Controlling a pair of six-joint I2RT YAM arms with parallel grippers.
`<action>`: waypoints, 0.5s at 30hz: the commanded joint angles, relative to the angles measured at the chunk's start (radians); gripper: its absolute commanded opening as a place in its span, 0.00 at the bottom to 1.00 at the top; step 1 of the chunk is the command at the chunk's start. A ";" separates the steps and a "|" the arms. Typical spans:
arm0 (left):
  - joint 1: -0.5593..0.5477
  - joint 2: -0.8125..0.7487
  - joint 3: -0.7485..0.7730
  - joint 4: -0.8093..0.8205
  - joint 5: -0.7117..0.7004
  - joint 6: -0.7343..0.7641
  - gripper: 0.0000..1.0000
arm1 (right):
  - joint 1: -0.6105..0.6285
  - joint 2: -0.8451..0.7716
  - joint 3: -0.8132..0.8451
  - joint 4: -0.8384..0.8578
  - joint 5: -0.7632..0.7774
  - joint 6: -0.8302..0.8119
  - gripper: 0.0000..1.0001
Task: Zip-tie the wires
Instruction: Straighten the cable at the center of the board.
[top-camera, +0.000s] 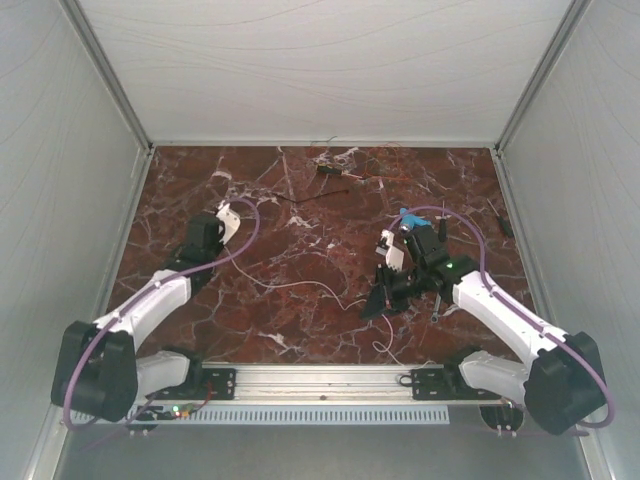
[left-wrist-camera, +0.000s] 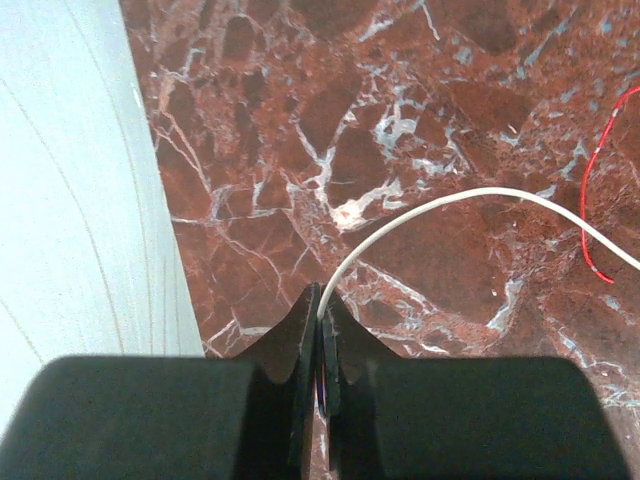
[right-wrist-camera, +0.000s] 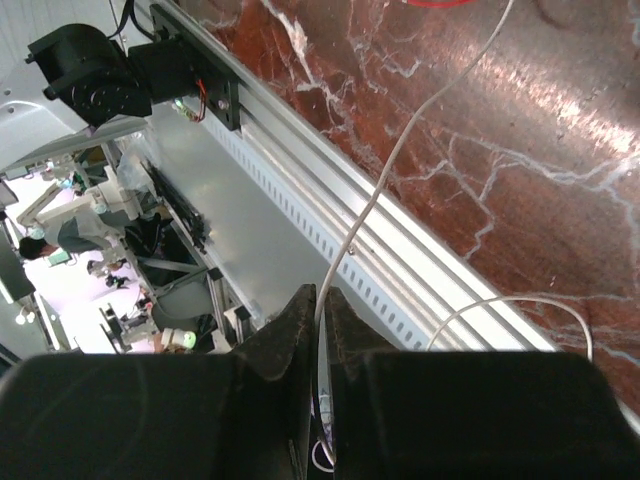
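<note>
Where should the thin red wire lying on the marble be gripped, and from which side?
I'd grip the red wire on its upper stretch in the left wrist view, away from where it crosses the white wire. Come straight down, jaws closing across the strand: it is thread-thin and flat on the marble table, so a sideways approach has nothing to catch.
</note>
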 joint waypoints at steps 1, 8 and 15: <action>0.012 0.069 0.013 0.073 -0.026 0.031 0.00 | 0.004 0.004 -0.021 0.102 0.022 0.041 0.06; 0.039 0.145 0.046 0.073 0.004 -0.002 0.25 | 0.005 0.028 -0.043 0.121 0.007 0.044 0.14; 0.043 0.159 0.054 0.066 0.008 -0.019 0.64 | 0.004 0.028 -0.040 0.115 0.008 0.044 0.38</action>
